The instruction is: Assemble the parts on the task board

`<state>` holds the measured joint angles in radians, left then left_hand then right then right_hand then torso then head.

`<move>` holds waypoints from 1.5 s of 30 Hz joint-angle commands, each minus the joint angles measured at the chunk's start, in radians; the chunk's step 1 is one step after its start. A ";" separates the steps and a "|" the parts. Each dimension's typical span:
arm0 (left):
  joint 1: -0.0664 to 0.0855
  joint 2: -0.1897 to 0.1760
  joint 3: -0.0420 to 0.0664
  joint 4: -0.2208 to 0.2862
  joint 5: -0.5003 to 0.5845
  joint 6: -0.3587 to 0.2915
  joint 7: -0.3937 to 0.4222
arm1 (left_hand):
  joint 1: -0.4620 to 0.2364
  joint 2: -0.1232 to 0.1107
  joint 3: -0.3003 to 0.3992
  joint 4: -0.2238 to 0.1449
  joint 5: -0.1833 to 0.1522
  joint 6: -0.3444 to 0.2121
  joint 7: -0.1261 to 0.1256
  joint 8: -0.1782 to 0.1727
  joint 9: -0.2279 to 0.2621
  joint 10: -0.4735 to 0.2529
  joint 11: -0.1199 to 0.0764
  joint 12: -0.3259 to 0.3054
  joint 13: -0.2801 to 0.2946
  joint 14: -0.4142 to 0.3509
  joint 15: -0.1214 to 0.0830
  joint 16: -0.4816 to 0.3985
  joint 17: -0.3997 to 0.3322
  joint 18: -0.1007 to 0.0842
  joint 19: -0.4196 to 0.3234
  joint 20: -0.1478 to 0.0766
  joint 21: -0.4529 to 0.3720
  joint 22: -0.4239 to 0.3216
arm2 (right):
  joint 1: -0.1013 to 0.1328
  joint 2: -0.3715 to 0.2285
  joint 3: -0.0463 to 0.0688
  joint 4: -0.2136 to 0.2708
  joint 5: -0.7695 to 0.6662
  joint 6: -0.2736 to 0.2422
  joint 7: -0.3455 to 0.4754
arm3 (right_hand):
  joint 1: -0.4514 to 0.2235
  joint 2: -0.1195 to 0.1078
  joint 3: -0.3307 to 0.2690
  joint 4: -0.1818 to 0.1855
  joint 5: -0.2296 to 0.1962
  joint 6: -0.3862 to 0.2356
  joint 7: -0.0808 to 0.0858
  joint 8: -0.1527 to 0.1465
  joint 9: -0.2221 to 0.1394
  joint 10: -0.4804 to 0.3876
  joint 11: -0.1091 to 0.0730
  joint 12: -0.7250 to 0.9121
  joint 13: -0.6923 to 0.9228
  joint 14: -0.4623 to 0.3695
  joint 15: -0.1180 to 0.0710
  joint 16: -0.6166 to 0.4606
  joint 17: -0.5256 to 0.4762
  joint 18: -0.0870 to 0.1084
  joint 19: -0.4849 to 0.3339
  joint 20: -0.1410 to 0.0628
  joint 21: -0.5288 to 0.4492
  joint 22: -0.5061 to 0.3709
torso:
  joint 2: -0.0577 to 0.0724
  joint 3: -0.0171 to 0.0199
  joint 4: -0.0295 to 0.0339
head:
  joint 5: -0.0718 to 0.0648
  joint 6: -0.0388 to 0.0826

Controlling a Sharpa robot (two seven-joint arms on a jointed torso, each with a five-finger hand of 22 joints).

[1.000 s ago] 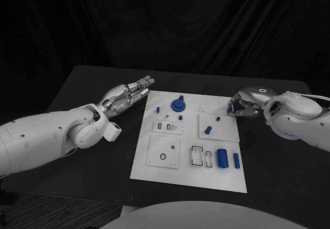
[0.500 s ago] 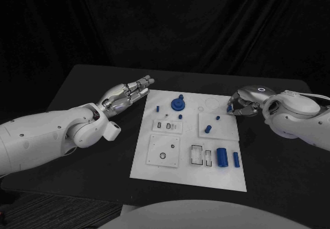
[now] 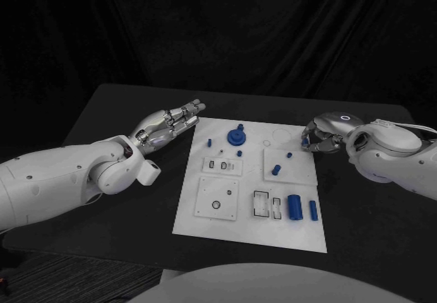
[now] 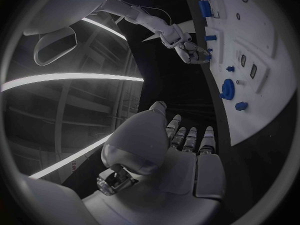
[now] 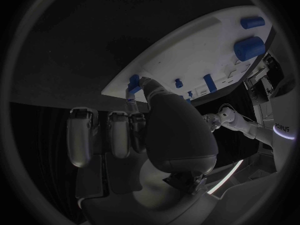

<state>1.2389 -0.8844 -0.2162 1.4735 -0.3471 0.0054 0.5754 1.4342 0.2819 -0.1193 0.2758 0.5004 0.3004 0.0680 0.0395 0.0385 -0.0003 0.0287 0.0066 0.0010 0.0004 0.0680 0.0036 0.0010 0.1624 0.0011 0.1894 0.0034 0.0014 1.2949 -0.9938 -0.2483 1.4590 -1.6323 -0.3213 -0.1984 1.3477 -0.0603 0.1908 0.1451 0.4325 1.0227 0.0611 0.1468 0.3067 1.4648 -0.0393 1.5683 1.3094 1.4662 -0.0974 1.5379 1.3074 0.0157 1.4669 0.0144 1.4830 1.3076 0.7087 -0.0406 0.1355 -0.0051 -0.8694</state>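
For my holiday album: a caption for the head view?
Two robot hands, left hand and right hand, flank a white task board with blue parts.

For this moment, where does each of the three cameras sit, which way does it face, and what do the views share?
Head view: on the robot's head, looking down at the black table and white task board; both white arms reach in, left hand and right hand.
Left wrist view: behind the left hand, facing across the task board toward the right hand.
Right wrist view: behind the right hand, facing the task board edge, where it touches a small blue part.
Shared: all show the task board and its blue parts.
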 commanded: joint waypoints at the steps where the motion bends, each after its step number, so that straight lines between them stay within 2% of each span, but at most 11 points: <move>1: -0.002 -0.001 0.001 0.004 0.000 0.014 0.008 | 0.002 0.000 0.005 0.001 0.004 0.009 0.000 0.005 0.001 0.000 0.008 -0.007 -0.001 0.000 0.006 -0.004 -0.001 0.018 -0.001 0.005 -0.003 -0.001 | -0.005 -0.005 0.000 0.012 -0.006 -0.081 -0.028 | 0.020 0.012 0.007 -0.015 0.017 0.029 -0.007 0.014 0.027 0.106 0.003 0.003 0.261 0.095 0.003 -0.001 0.217 0.007 0.062 0.003 -0.004 0.233 | 0.000 0.0004 -0.0020 | 0.004 -0.002; 5: -0.002 -0.002 0.001 0.005 0.000 0.015 0.006 | 0.002 0.000 0.006 0.000 0.005 0.010 0.000 0.005 0.001 0.000 0.009 -0.007 -0.001 0.000 0.007 -0.004 -0.001 0.018 -0.001 0.006 -0.003 -0.001 | -0.005 -0.010 0.001 0.027 -0.006 -0.115 -0.030 | 0.022 0.010 0.010 -0.025 0.021 0.042 -0.006 0.020 0.037 0.106 0.004 0.003 0.261 0.094 0.004 -0.003 0.214 0.007 0.062 0.004 -0.003 0.233 | -0.001 -0.0001 -0.0009 | 0.004 -0.002; 8: -0.003 -0.003 0.001 0.005 0.000 0.016 0.005 | 0.002 0.000 0.006 0.000 0.005 0.010 0.000 0.005 0.001 0.000 0.009 -0.007 -0.001 0.000 0.007 -0.004 -0.001 0.018 -0.001 0.006 -0.003 -0.001 | -0.005 -0.016 0.001 0.041 -0.006 -0.129 -0.028 | 0.017 0.009 0.009 -0.030 -0.005 0.049 -0.003 0.023 0.047 0.106 0.009 0.003 0.261 0.094 0.007 -0.003 0.214 0.007 0.062 0.006 -0.003 0.233 | -0.001 -0.0005 0.0003 | 0.003 -0.002; 14: -0.004 -0.001 0.001 0.004 0.000 0.019 0.002 | 0.003 0.000 0.006 0.000 0.005 0.010 0.001 0.005 0.001 0.000 0.010 -0.007 -0.001 0.000 0.007 -0.004 -0.001 0.018 -0.001 0.007 -0.003 -0.001 | -0.005 -0.024 0.002 0.068 -0.006 -0.137 -0.024 | 0.008 0.009 0.007 -0.031 -0.049 0.053 -0.002 0.022 0.059 0.106 0.015 0.003 0.261 0.094 0.012 -0.004 0.213 0.007 0.062 0.011 -0.003 0.233 | -0.001 -0.0007 -0.0001 | 0.003 -0.002; 17: -0.004 0.000 0.001 0.003 0.000 0.021 0.001 | 0.004 0.000 0.008 -0.001 0.006 0.010 0.001 0.005 0.001 0.000 0.010 -0.007 -0.001 0.000 0.008 -0.004 -0.001 0.018 -0.001 0.008 -0.003 -0.001 | -0.005 -0.024 0.002 0.076 -0.006 -0.137 -0.020 | 0.000 0.009 0.005 -0.028 -0.074 0.057 -0.001 0.021 0.065 0.106 0.023 0.003 0.261 0.093 0.018 -0.006 0.210 0.007 0.061 0.015 -0.006 0.232 | -0.001 -0.0006 0.0002 | 0.004 -0.002; 25: -0.005 0.001 0.001 0.002 0.000 0.025 -0.001 | 0.005 0.000 0.010 -0.003 0.006 0.010 0.002 0.005 0.001 0.000 0.010 -0.007 -0.001 0.000 0.010 -0.004 -0.001 0.018 -0.001 0.011 -0.003 -0.001 | -0.004 -0.019 0.002 0.091 -0.006 -0.142 -0.015 | -0.009 0.006 0.001 -0.023 -0.099 0.066 0.003 0.020 0.072 0.106 0.029 0.003 0.261 0.092 0.024 -0.008 0.206 0.008 0.059 0.020 -0.010 0.231 | -0.001 0.0005 0.0007 | 0.008 -0.002; 34: -0.006 0.002 0.001 -0.001 0.000 0.026 -0.004 | 0.005 0.000 0.011 -0.004 0.006 0.009 0.002 0.005 0.001 0.000 0.010 -0.007 -0.001 0.000 0.012 -0.004 -0.001 0.018 -0.001 0.013 -0.003 -0.001 | 0.015 0.010 0.003 0.150 -0.006 -0.095 -0.017 | -0.011 0.005 0.000 -0.022 -0.104 0.066 0.003 0.019 0.072 0.106 0.029 0.003 0.261 0.091 0.024 -0.010 0.203 0.009 0.058 0.021 -0.013 0.230 | 0.000 -0.0009 0.0005 | 0.006 -0.003; 39: -0.006 0.005 0.001 -0.002 0.000 0.028 -0.004 | 0.005 0.000 0.011 -0.004 0.006 0.009 0.002 0.005 0.001 0.000 0.010 -0.007 -0.001 0.000 0.012 -0.004 -0.001 0.018 -0.001 0.013 -0.003 -0.001 | 0.022 0.050 0.003 0.177 -0.006 -0.061 -0.009 | -0.011 0.005 0.000 -0.021 -0.105 0.066 0.003 0.018 0.072 0.106 0.029 0.003 0.261 0.091 0.024 -0.011 0.203 0.009 0.057 0.021 -0.014 0.230 | -0.001 -0.0020 -0.0002 | 0.007 -0.003; 45: -0.006 0.008 0.001 -0.004 0.000 0.029 -0.004 | 0.005 0.000 0.012 -0.004 0.006 0.009 0.002 0.005 0.001 0.000 0.010 -0.007 -0.001 0.000 0.012 -0.004 -0.001 0.018 -0.001 0.014 -0.003 -0.001 | 0.024 0.104 0.003 0.192 -0.006 -0.022 0.004 | -0.010 0.006 0.001 -0.022 -0.105 0.064 0.003 0.017 0.072 0.106 0.029 0.003 0.261 0.092 0.024 -0.010 0.204 0.010 0.057 0.021 -0.015 0.229 | -0.001 -0.0008 0.0020 | 0.008 -0.003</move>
<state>1.2341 -0.8780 -0.2164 1.4686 -0.3471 0.0218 0.5602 1.4342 0.2820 -0.1138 0.2702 0.5004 0.3039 0.0715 0.0395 0.0381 0.0033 0.0320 0.0066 0.0017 0.0005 0.0753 0.0036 0.0009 0.1623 0.0010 0.1965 0.0033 0.0017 1.3170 -0.8922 -0.2459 1.6465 -1.6322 -0.3890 -0.2004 1.3442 -0.0553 0.1941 0.1227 0.3310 1.0530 0.0901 0.1628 0.3065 1.4650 -0.0175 1.5682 1.3094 1.4677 -0.0806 1.5335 1.3073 0.0159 1.4667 0.0288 1.4734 1.3081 0.7078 -0.0416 0.1359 0.0024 -0.8727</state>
